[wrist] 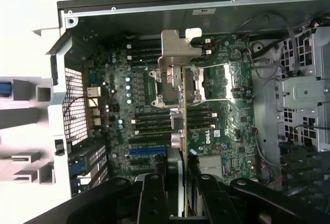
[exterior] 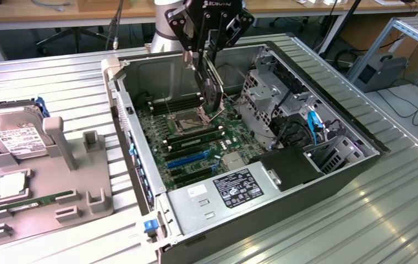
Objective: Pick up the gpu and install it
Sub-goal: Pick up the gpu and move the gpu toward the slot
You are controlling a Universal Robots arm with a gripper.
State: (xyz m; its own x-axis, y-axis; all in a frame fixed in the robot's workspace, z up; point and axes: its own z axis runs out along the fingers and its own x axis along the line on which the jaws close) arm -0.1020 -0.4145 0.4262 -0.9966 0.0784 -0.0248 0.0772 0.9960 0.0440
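Black metal claw closest to the lens, its two fingers about half-way closed and pinching the near end of the gpu, a thin flat dark expansion card seen edge-on. The card's silvery metal bracket is the end farthest from the claw.

Exterior view: claw sits above the open grey steel computer case, which lies on its side. The gpu hangs upright straight below the claw, inside the case opening. Its lower end is over the square silver CPU socket on the green motherboard. Cannot tell whether the card touches the board.

Below the claw, towards the case's front: blue plastic expansion slot, apart from the card.

Off the claw to the exterior view's right: black boxy shroud beside the drive cage.

Well off the claw to the exterior view's left, outside the case: grey plastic parts fixture carrying a boxy silver hard drive with a white label and a slim green RAM stick.

Everything rests on a ribbed aluminium tabletop.
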